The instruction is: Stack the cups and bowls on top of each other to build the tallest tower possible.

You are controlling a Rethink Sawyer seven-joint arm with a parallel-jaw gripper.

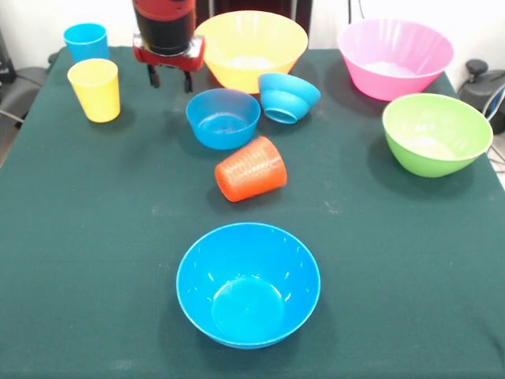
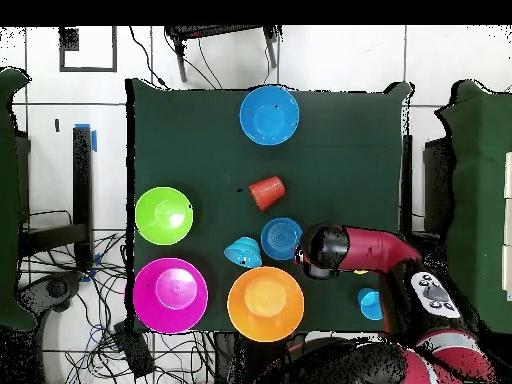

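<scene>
My gripper [image 1: 170, 79] hangs open and empty over the cloth, between the yellow cup [image 1: 95, 89] and a small upright blue bowl [image 1: 223, 118]. Seen from overhead, the gripper [image 2: 318, 250] sits beside that bowl [image 2: 281, 238]. A second small blue bowl [image 1: 288, 96] leans on its side. The orange-red cup [image 1: 251, 169] lies tipped over mid-table. A sky blue cup [image 1: 85, 41] stands behind the yellow one. The yellow-orange bowl [image 1: 251, 49], pink bowl [image 1: 394, 57], green bowl [image 1: 435, 133] and medium blue bowl [image 1: 248, 283] each sit alone. No tower is in view.
The dark green tablecloth [image 1: 95, 260] covers the whole table. Overhead, my arm [image 2: 380, 250] hides most of the yellow cup. Cables and black gear lie on the floor [image 2: 60, 290] around the table.
</scene>
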